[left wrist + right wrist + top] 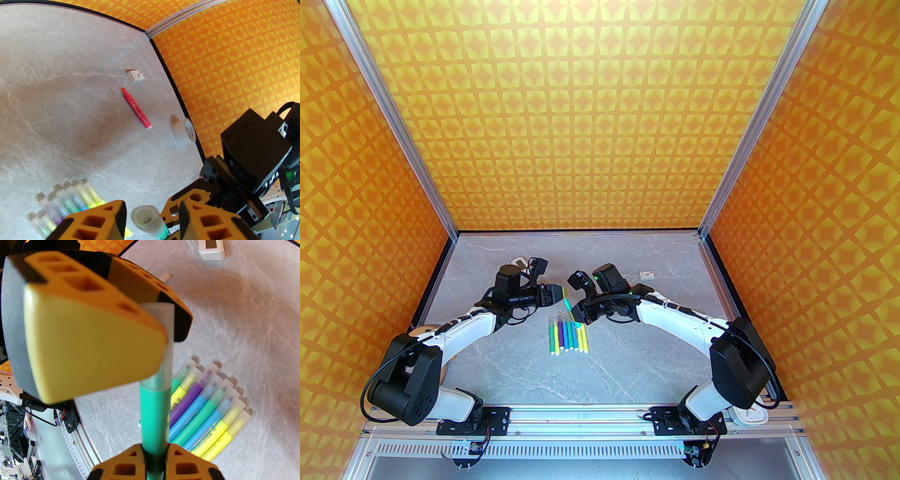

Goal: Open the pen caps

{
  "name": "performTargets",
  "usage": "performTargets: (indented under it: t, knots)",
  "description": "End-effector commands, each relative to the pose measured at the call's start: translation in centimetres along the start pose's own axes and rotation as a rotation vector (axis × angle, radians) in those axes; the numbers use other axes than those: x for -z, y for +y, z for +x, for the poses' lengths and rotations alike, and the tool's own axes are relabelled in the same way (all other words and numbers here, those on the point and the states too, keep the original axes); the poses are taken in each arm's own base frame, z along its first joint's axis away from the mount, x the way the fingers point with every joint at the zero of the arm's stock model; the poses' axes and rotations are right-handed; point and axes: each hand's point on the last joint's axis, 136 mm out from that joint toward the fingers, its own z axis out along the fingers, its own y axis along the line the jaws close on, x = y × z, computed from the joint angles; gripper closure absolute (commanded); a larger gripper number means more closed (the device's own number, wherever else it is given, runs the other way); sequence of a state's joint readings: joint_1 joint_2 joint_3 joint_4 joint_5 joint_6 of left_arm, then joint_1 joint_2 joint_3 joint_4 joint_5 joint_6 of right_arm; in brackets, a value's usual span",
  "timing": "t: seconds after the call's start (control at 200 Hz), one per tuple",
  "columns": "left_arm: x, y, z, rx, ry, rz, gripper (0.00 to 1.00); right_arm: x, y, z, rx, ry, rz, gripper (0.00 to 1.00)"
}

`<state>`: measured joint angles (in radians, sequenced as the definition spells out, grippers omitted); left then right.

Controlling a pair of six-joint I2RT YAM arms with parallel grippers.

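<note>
Teal pen (154,418), cap (161,310) partly hidden inside blurred left gripper (168,333)

My left tool (152,220) has fingers (93,225) of matt orange-yellow plastic with moulded pockets, faced with dull black pads (120,218). The pen cap (146,219) is frosted, translucent plastic. The teal pen (154,418) has a smooth plastic barrel with a soft sheen. My worktop (70,70) looks like grey veined stone, smooth and satin. The red marker (136,109) is glossy plastic. The rails (581,415) are brushed aluminium.
</note>
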<state>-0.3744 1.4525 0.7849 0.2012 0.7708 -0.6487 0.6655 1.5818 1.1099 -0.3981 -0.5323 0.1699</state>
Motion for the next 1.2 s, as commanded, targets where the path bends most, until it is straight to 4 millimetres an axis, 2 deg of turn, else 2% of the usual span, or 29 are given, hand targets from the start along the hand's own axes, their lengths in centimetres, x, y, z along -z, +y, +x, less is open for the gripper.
performTargets:
  t: [0.0,0.37,0.51,0.595,0.825,1.005,1.195]
  knots:
    - [-0.4,-0.4,0.3,-0.004,0.014,0.034,0.62,1.1,1.2,-1.8,0.052,-0.060,-0.022,0.93]
    - [-0.6,-0.8,0.2,0.004,0.012,0.059,0.82,1.2,0.9,-1.8,0.052,-0.068,-0.003,0.92]
    - [-0.5,-1.1,0.0,-0.002,0.004,0.065,0.89,1.1,0.5,-1.8,0.044,-0.076,0.013,0.75]
    - [-0.4,-1.4,-0.2,-0.004,-0.003,0.072,0.93,0.9,0.4,-1.7,0.038,-0.076,0.012,0.68]
    - [-0.2,-2.1,-0.9,0.001,-0.027,0.092,1.00,0.1,0.3,-1.2,0.022,-0.069,-0.015,0.62]
    - [0.0,-2.7,-1.4,0.001,-0.046,0.109,1.00,-0.2,0.2,-0.9,0.026,-0.063,-0.018,0.62]
    - [0.1,-2.9,-1.5,-0.002,-0.047,0.111,1.00,0.1,0.4,-0.7,0.032,-0.063,-0.020,0.72]
